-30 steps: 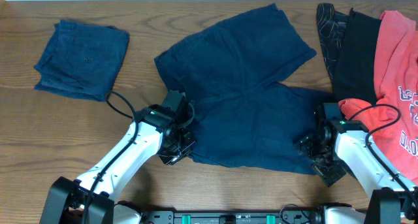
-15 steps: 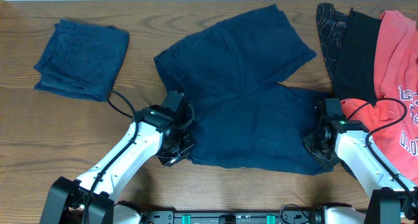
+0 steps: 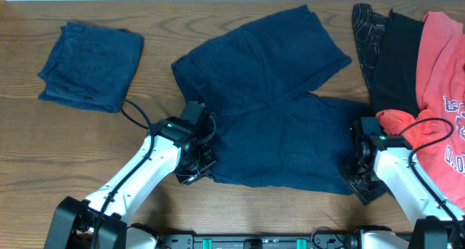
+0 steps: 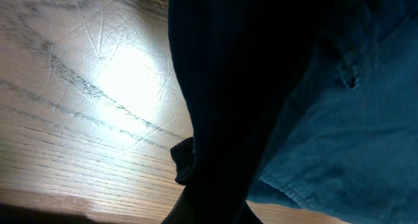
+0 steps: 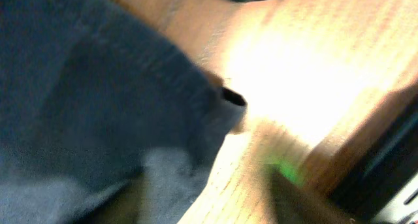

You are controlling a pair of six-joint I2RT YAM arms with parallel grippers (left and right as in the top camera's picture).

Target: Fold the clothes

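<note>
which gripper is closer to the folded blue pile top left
Left. The left gripper is at the shorts' left edge, nearer the folded pile; the right gripper is at their far right edge.

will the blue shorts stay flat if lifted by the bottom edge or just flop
Probably flop: the shorts lie limp and creased on the table, so unsupported cloth should sag. Its matte surface likely grips, not slips.
</note>
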